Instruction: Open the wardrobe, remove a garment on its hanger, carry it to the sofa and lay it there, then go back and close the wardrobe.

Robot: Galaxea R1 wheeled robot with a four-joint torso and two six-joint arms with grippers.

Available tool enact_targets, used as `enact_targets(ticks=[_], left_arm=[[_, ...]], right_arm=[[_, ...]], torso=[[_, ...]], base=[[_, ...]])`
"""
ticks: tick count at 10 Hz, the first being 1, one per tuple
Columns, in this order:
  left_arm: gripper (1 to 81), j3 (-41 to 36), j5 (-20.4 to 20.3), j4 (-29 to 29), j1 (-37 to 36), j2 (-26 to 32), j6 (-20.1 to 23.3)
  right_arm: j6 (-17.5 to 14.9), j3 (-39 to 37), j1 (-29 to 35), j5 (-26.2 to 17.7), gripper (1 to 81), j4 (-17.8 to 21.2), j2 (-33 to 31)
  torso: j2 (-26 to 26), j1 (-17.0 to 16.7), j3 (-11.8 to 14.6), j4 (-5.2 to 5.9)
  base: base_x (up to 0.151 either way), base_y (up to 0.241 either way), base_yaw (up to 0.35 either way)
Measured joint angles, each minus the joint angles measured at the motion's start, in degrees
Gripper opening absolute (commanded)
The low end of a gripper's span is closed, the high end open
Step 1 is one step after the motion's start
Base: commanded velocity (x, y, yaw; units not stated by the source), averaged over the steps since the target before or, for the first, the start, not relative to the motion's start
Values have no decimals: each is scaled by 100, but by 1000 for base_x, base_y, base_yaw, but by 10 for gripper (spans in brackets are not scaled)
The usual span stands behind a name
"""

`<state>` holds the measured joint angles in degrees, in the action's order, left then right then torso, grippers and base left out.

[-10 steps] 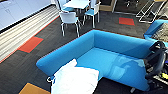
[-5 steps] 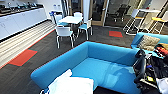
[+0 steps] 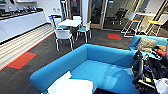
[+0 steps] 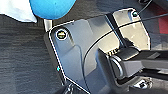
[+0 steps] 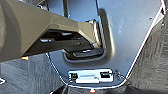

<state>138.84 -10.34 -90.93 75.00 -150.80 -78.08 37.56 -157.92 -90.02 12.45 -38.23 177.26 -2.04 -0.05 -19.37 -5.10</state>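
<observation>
The large blue sofa (image 3: 105, 67) curves across the lower half of the head view. The white garment (image 3: 71, 86) lies spread over its near left end, at the bottom edge of the picture. I cannot make out the hanger in the cloth. In the left wrist view, a corner of white cloth (image 4: 17, 10) lies beside a rounded blue edge of the sofa (image 4: 52, 7), above dark carpet. My right arm (image 3: 138, 68) hangs black at the right edge of the head view, beside the sofa's right end.
A smaller blue seat (image 3: 136, 40) with a patterned cushion (image 3: 145, 44) stands behind the sofa at the right. A white table (image 3: 70, 23) with white chairs (image 3: 63, 35) is beyond the sofa. White counters (image 3: 20, 23) run along the left wall, and high stools (image 3: 130, 22) stand at the back right.
The whole head picture has shifted, so the camera has moved; the sofa and garment now sit lower in it. The garment stays lying on the sofa.
</observation>
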Motion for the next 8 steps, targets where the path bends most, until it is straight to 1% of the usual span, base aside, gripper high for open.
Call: enact_targets(ticks=[1, 2, 4, 6, 8], left_arm=[[811, 502, -171, -16, 35, -260, 0], [811, 964, -313, -17, 41, -540, 0], [811, 1665, -539, -33, 110, -1101, 0], [811, 1926, -716, -44, 446, -1521, -2], [811, 1959, -777, -59, 658, -1607, -2]], right_arm=[[1, 0, 0, 0, 811, 0, 2], [0, 0, -6, -10, 811, 0, 0], [0, 0, -22, -29, 811, 0, 2], [0, 0, -67, -51, 811, 0, 6], [1, -5, -111, -55, 811, 0, 20]], torso=[[0, 0, 11, 0], [0, 0, 78, 0], [-2, 0, 365, 0], [-5, -2, 704, -2], [-13, -6, 846, -2]], base=[[0, 0, 0], [0, 0, 0], [0, 0, 0], [0, 0, 0], [0, 0, 0]])
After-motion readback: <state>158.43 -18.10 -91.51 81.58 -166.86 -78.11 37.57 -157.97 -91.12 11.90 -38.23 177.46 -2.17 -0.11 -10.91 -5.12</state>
